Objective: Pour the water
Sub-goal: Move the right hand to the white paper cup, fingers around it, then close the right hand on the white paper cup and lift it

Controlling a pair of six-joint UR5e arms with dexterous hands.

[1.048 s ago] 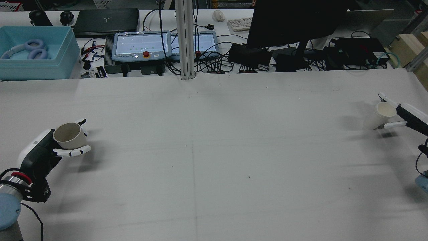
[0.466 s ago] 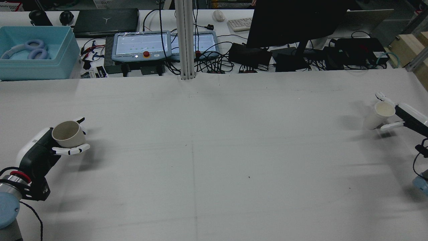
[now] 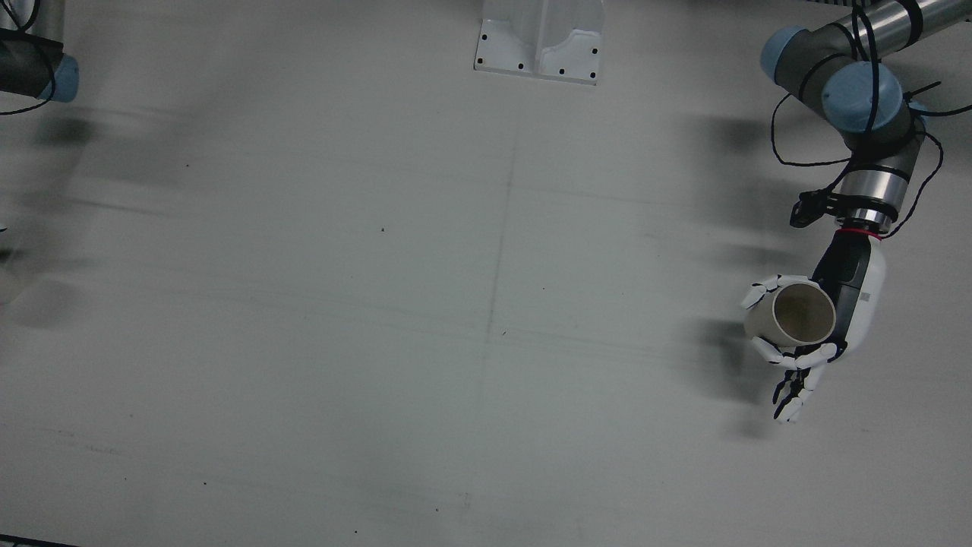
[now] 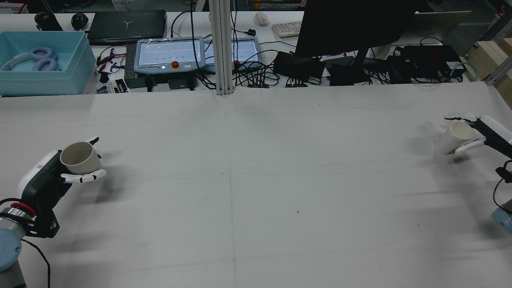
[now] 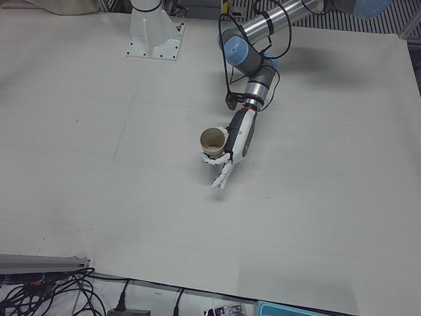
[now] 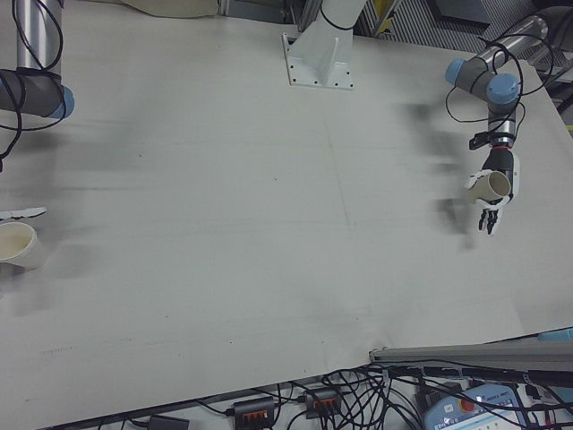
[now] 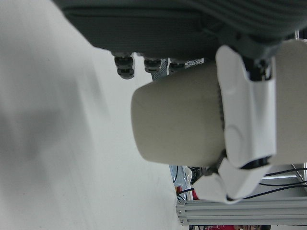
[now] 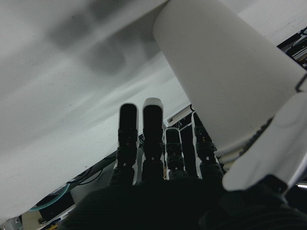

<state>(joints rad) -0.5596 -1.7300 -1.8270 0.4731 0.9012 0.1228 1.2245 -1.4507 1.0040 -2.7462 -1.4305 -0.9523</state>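
Two cups are in play, one in the left hand, clear of the bench, and one at the right hand, still standing on it. In the rear view the left hand (image 4: 70, 172) sits at about nine o'clock near the bench edge, fingers wrapped around a tan cup (image 4: 80, 158) that stands roughly upright with its mouth open to the camera; from the front view the same cup tips a little toward the middle of the bench. The right hand (image 4: 474, 134) is at three o'clock at the far opposite edge, closing on a white cup (image 4: 459, 134) that stands upright, a finger above its rim and another below its wall. Whether either cup holds water cannot be told; both interiors look pale and plain. Between the hands the grey bench (image 4: 256, 180) lies bare, so the cups are well apart and my judgement is that the pour has not started: the hands first have to meet near the centre. The risks follow from that. The white cup could spill on the way in if it is the full one. It is not held yet, with other fingers standing straight in the right hand view, so a quick swing might let it slip. Misjudging rim over rim would send water onto the bench.
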